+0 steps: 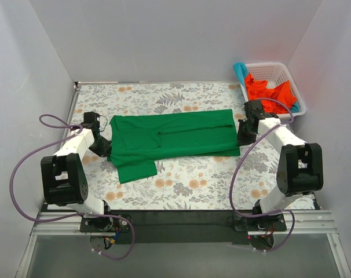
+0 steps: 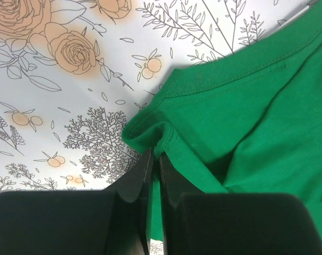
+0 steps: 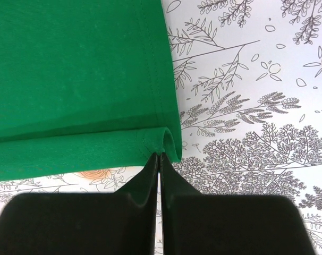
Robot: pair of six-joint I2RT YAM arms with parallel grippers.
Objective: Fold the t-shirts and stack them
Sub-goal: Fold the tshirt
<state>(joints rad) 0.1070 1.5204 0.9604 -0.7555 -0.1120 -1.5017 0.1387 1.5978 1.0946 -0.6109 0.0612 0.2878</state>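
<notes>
A bright green t-shirt (image 1: 175,136) lies across the middle of the floral table, partly folded lengthwise, one sleeve sticking out at the lower left (image 1: 135,169). My left gripper (image 1: 103,146) is shut on the shirt's left edge; the left wrist view shows the green cloth (image 2: 246,106) pinched between the fingers (image 2: 141,175). My right gripper (image 1: 243,136) is shut on the shirt's right corner; the right wrist view shows the folded hem (image 3: 166,139) pinched at the fingertips (image 3: 151,170). Orange-red shirts (image 1: 268,91) and a teal-blue one (image 1: 240,70) lie in the basket.
A white lattice basket (image 1: 291,78) stands at the back right corner by the right wall. White walls close in the table on the left, back and right. The floral tablecloth (image 1: 193,185) shows in front of the shirt.
</notes>
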